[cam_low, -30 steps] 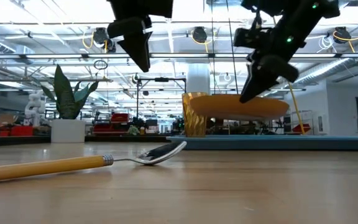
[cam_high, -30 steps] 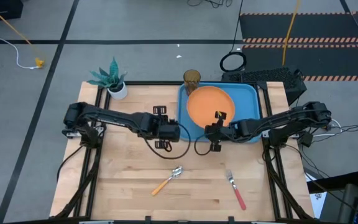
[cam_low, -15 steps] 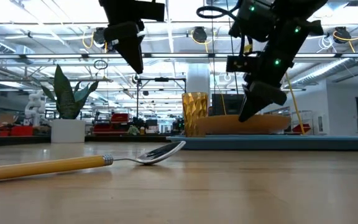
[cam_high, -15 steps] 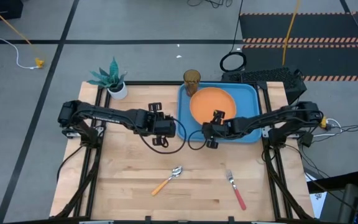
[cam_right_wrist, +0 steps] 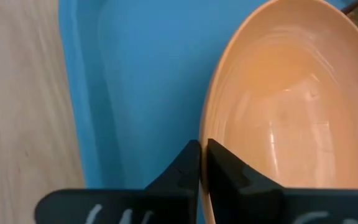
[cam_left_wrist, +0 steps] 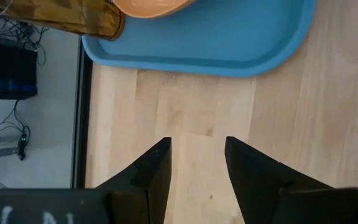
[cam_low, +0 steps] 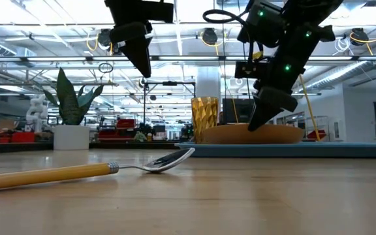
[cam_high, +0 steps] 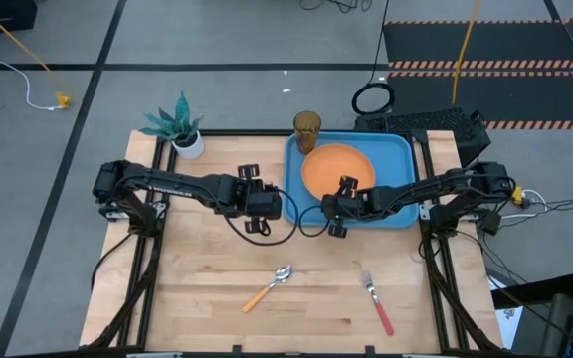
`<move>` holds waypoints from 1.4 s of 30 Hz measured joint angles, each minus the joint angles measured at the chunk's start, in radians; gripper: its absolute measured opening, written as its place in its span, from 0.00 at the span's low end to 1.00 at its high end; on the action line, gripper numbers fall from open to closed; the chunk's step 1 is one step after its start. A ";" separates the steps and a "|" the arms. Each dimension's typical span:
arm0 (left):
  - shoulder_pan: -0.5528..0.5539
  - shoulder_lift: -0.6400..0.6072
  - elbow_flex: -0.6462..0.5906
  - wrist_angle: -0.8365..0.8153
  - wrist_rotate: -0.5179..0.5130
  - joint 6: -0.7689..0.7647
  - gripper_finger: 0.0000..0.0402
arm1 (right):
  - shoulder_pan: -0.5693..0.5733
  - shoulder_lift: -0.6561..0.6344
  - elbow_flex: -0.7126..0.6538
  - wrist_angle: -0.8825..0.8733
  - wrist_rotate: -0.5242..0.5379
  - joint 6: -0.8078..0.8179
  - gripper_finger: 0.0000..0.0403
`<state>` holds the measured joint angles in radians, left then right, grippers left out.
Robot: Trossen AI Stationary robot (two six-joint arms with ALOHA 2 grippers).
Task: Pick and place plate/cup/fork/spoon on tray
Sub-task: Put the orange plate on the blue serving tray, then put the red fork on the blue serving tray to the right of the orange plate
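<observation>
High view: overhead, straight down on the whole table [cam_high: 217, 288].
Low view: table-level, facing the room.
Shared: tray [cam_high: 398, 149], plate [cam_low: 253, 134].

Right gripper [cam_high: 338, 200] pinched closed; left gripper [cam_high: 257, 202] parted, hovering.

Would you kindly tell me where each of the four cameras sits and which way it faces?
High view: overhead, facing straight down on the table; both arms show.
Low view: tabletop level, facing across the spoon into the room; both arms hang in.
Left wrist view: on the left arm, facing the tray corner; left pincer open.
Right wrist view: on the right arm; right pincer shut on the plate.
All four share the plate.
</observation>
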<state>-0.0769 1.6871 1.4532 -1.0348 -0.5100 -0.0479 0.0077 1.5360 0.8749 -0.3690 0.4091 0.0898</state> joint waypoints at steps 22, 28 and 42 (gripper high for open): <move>-0.077 0.000 0.001 0.066 0.096 -0.024 0.38 | 0.134 -0.093 -0.037 0.113 0.171 0.363 0.33; -0.156 0.000 0.001 0.071 0.113 -0.073 0.38 | 0.319 -0.161 0.013 0.071 0.146 0.543 0.34; -0.338 0.000 0.001 0.097 0.113 -0.169 0.38 | 0.780 0.020 0.330 -0.443 0.132 1.369 0.34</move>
<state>-0.4152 1.6875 1.4544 -0.9382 -0.3965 -0.2164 0.7873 1.5562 1.2051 -0.8116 0.5412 1.4590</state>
